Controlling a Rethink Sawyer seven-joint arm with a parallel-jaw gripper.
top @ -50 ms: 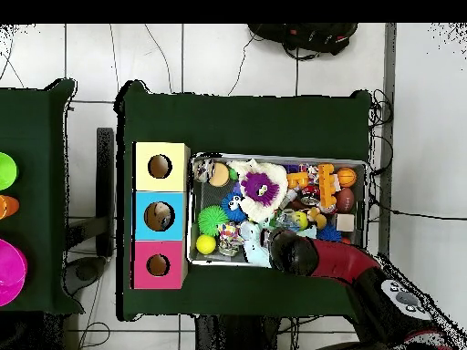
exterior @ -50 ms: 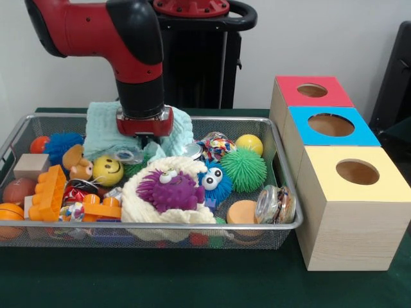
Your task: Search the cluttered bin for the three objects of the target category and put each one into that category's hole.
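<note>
My gripper point(exterior @ -50 ms: 145, 140) is lowered into the back middle of the wire bin point(exterior @ -50 ms: 192, 225), right in front of a pale teal cloth point(exterior @ -50 ms: 103, 128). It hangs just above a clear plastic piece point(exterior @ -50 ms: 128, 154) beside a yellow smiley ball point(exterior @ -50 ms: 107, 170). Clutter hides the gripper's tips. In the overhead view the arm's wrist point(top @ -50 ms: 293, 252) covers it. Three wooden boxes stand beside the bin, each with a round hole: red top point(exterior @ -50 ms: 289, 94), blue top point(exterior @ -50 ms: 302, 131), yellow top point(exterior @ -50 ms: 321, 180).
The bin holds a purple furry monster point(exterior @ -50 ms: 168, 190) on a cream fluffy ring point(exterior @ -50 ms: 138, 208), a green spiky ball point(exterior @ -50 ms: 244, 169), a yellow ball point(exterior @ -50 ms: 249, 144), an orange toy brick point(exterior @ -50 ms: 49, 192), a wooden block point(exterior @ -50 ms: 29, 165) and a glass jar point(exterior @ -50 ms: 275, 205).
</note>
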